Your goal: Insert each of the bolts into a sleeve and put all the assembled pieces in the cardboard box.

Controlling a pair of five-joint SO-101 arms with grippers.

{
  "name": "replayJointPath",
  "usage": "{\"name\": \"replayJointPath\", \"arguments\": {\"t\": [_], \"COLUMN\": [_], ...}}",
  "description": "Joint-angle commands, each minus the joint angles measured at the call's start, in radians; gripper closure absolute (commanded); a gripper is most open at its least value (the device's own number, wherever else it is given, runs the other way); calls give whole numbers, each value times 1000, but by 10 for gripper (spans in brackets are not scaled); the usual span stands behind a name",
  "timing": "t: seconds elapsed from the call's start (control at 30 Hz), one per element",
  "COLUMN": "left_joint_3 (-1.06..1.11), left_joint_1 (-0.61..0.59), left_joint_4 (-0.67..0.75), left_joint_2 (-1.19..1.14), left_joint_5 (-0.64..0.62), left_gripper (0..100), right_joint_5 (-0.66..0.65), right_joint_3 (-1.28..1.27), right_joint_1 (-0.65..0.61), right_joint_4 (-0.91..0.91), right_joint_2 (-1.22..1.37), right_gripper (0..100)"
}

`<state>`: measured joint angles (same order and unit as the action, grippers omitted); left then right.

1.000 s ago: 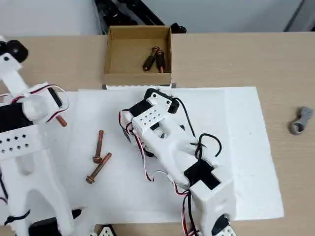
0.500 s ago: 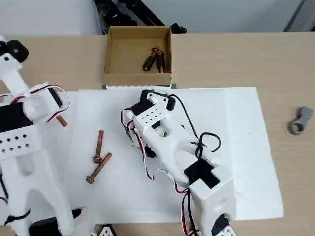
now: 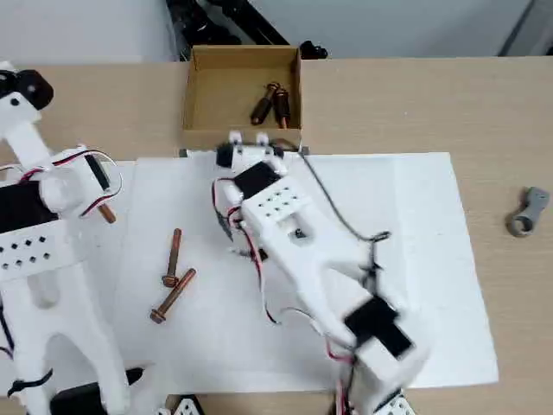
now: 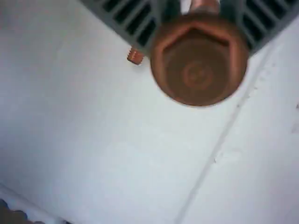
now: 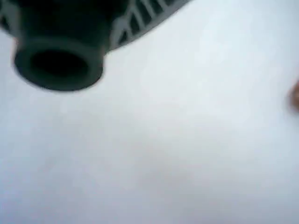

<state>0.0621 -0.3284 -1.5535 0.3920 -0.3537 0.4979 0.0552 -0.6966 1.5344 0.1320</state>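
Observation:
At the left edge of the white mat [image 3: 423, 225], my left gripper [image 3: 101, 201] is shut on a copper bolt [image 3: 107, 213]; its hex head [image 4: 198, 65] faces the wrist camera, held between the grey fingers [image 4: 121, 18]. My right gripper [image 5: 63, 23] is shut on a black sleeve [image 5: 58, 63] whose open bore hangs just above the mat. The right arm [image 3: 276, 207] stretches over the mat's middle, with its wrist close to the cardboard box [image 3: 200, 104]. Two assembled pieces [image 3: 271, 102] lie inside the box. Two loose bolts [image 3: 175, 257] [image 3: 173, 295] rest on the mat between the arms.
A grey part [image 3: 528, 211] lies on the wooden table [image 3: 415, 104] at the far right. A loose bolt's tip [image 4: 135, 56] shows beyond the held bolt, and a copper edge [image 5: 295, 98] sits at the right wrist view's border.
The right arm has swung toward the box and to the left, its wrist turning. The left arm has kept still with its bolt.

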Motion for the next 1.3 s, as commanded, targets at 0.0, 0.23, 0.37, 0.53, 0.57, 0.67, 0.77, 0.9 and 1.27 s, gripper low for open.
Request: {"name": "replayJointPath", "arguments": {"t": [0.0,0.23,0.37,0.53,0.57,0.67,0.77,0.9,1.27], "left_joint_3": [-4,-7,-10,-12,-19,-68,-79,-79,-79], "left_joint_1": [-2,-2,6,72,101,199,302,384,551], "left_joint_4": [12,12,15,104,118,146,219,287,299], "left_joint_2": [35,37,37,38,43,80,117,157,170], "left_joint_5": [9,9,18,29,29,43,91,112,118], "left_gripper": [995,995,995,995,995,995,995,995,995], "right_joint_5": [-187,-313,-371,-374,-376,-407,-431,-433,-430], "right_joint_3": [32,31,29,-8,-37,-169,-361,-684,-1339], "right_joint_1": [5,12,22,27,27,27,27,27,27], "right_joint_4": [18,10,19,8,8,-36,-145,-349,-691], "right_joint_2": [-291,-668,-785,-903,-932,-1050,-1218,-1483,-1949], "right_gripper": [990,995,995,993,993,993,993,995,996]}}
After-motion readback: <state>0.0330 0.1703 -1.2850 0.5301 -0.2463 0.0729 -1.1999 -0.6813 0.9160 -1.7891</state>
